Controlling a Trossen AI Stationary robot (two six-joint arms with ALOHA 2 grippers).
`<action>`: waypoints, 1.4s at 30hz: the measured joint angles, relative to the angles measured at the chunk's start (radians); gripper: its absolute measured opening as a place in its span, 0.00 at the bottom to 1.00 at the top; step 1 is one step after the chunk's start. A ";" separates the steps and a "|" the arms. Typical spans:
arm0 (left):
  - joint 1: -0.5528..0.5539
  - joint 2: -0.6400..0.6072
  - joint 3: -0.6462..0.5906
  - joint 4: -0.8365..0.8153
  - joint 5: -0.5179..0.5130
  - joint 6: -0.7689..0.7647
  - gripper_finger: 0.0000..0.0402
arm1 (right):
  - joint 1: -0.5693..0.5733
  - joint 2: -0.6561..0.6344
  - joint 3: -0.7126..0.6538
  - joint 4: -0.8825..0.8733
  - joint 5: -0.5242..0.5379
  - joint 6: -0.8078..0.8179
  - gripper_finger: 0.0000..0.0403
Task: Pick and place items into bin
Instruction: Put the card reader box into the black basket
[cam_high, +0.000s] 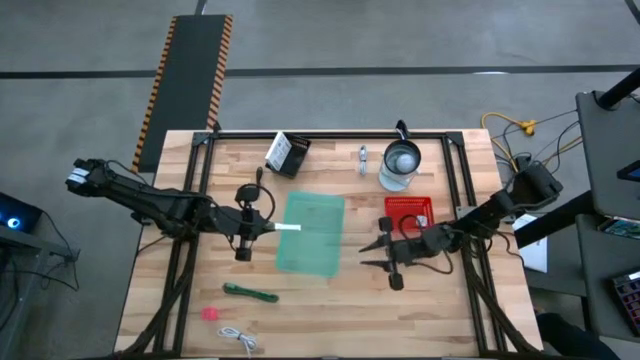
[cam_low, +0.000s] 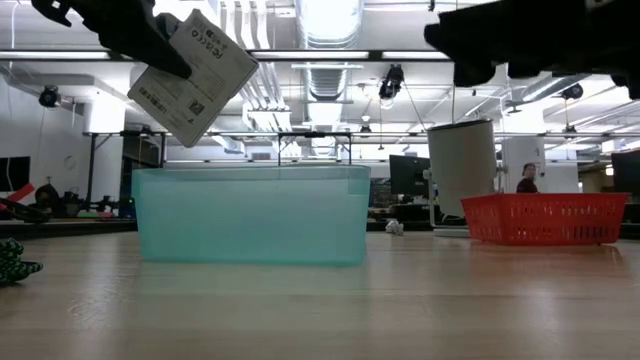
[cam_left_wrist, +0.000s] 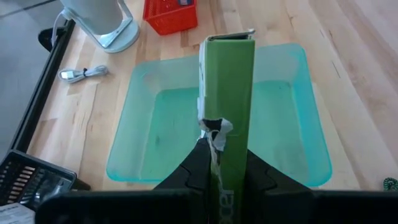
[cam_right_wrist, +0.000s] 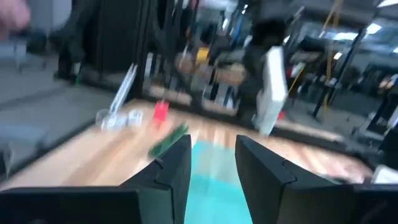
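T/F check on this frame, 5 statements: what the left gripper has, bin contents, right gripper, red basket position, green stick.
1. The left gripper is shut on a flat packet above the teal bin. True.
2. The packet already lies on the bin's floor. False: it is held in the air over the bin, whose floor shows bare in the left wrist view.
3. The right gripper holds the white coiled cable. False: its fingers are apart with nothing between them; the cable lies on the table.
4. The red basket sits inside the teal bin. False: it stands beside it, apart.
5. The green stick lies on the table outside the bin. True.
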 joint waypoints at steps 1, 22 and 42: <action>0.000 0.002 0.000 0.001 -0.003 0.000 0.05 | -0.003 -0.004 -0.012 0.052 0.000 0.001 0.26; 0.006 0.003 -0.001 -0.002 -0.005 0.027 0.05 | -0.529 -0.374 -0.142 -0.163 -0.283 0.155 0.02; 0.120 0.017 0.008 0.034 0.030 0.020 0.05 | -0.324 -0.768 -0.317 -0.408 -0.099 0.159 0.02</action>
